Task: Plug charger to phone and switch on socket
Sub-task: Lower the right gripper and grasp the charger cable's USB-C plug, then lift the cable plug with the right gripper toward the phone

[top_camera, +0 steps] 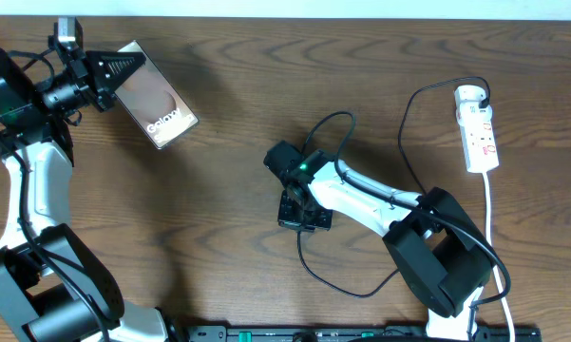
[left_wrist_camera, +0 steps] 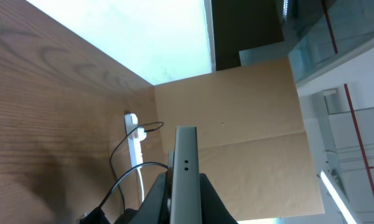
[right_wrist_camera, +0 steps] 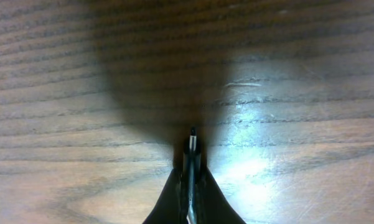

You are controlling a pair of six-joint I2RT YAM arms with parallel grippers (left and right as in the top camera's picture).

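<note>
The phone (top_camera: pixel 157 100) is a brownish slab with white "Galaxy" lettering, held tilted above the far-left table by my left gripper (top_camera: pixel 106 74), which is shut on one end. In the left wrist view its grey edge (left_wrist_camera: pixel 185 152) stands between the fingers (left_wrist_camera: pixel 185 198). My right gripper (top_camera: pixel 285 161) is at mid-table, shut on the charger's small metal plug tip (right_wrist_camera: pixel 191 140), which points down close over the wood; the fingers (right_wrist_camera: pixel 191 171) pinch it. The thin black charger cable (top_camera: pixel 405 123) loops away to the white socket (top_camera: pixel 479 133) at the far right, also seen in the left wrist view (left_wrist_camera: pixel 134 137).
The socket's white cord (top_camera: pixel 490 218) runs toward the front edge on the right. Slack charger cable (top_camera: pixel 337 285) curls on the wood in front of the right arm. A cardboard wall (left_wrist_camera: pixel 249 124) stands beyond the table.
</note>
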